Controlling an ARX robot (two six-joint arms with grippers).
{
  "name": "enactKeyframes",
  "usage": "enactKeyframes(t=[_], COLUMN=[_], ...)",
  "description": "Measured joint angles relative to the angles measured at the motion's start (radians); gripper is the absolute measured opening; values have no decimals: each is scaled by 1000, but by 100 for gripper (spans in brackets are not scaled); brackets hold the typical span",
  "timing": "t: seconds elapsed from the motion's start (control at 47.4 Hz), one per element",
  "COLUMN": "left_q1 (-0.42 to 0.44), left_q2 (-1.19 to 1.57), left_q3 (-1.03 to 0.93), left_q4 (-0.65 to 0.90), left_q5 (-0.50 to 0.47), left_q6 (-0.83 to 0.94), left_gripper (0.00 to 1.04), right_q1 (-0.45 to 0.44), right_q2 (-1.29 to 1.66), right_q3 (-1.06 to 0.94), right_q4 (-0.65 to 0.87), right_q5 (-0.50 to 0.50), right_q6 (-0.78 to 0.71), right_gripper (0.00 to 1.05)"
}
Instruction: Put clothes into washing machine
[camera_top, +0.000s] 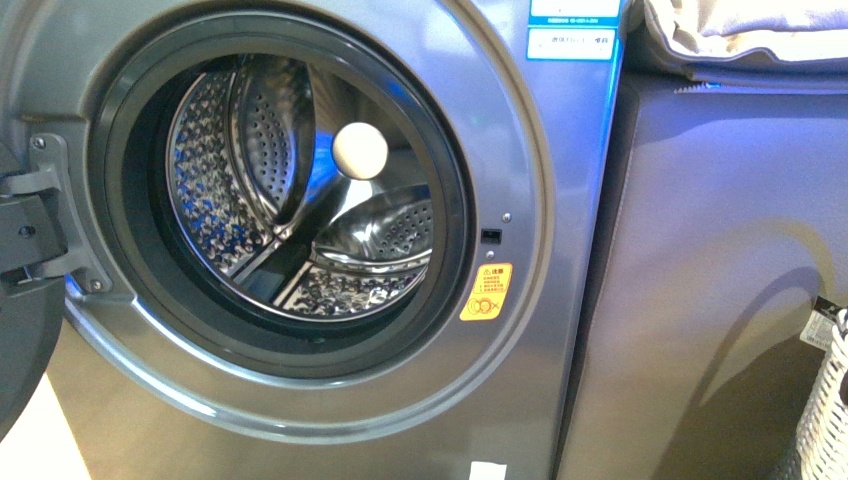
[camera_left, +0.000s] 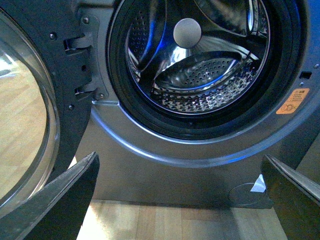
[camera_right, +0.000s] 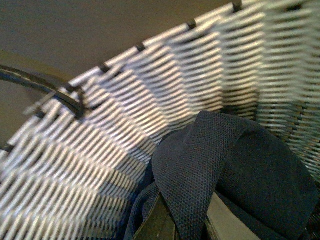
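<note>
Inside the basket (camera_right: 125, 100), right gripper (camera_right: 192, 227) tight on the clothes (camera_right: 260, 175); left gripper (camera_left: 180, 156) wide apart before washing machine (camera_left: 125, 175).

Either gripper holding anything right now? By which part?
Right gripper appears to pinch a fold of the navy garment inside the basket; left gripper open, empty.

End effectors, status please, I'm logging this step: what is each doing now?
Left end effector: open, empty.
Right end effector: closed on the navy garment in the basket.
</note>
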Motion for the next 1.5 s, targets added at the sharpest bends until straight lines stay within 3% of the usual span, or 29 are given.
enactKeyframes(t=[0.337, 0.78, 1.181, 1.497], left_q1=[0, 0, 0, 0], left_q2=[0, 0, 0, 0], left_q3=[0, 0, 0, 0], left_q4=[0, 0, 0, 0], left_q5=[0, 0, 0, 0], left_q6=[0, 0, 0, 0], left_gripper=[98, 98, 98, 98], right_q1=[14, 41, 313, 704], right_q2=[-319, -430, -423, -279], right_q3=[47, 475, 1048, 1462], right_q4=[-59, -251, -491, -795], right_q5=[-73, -75, 31, 218], right_q6=[106, 153, 142, 16], right_gripper=[3, 3, 3, 3])
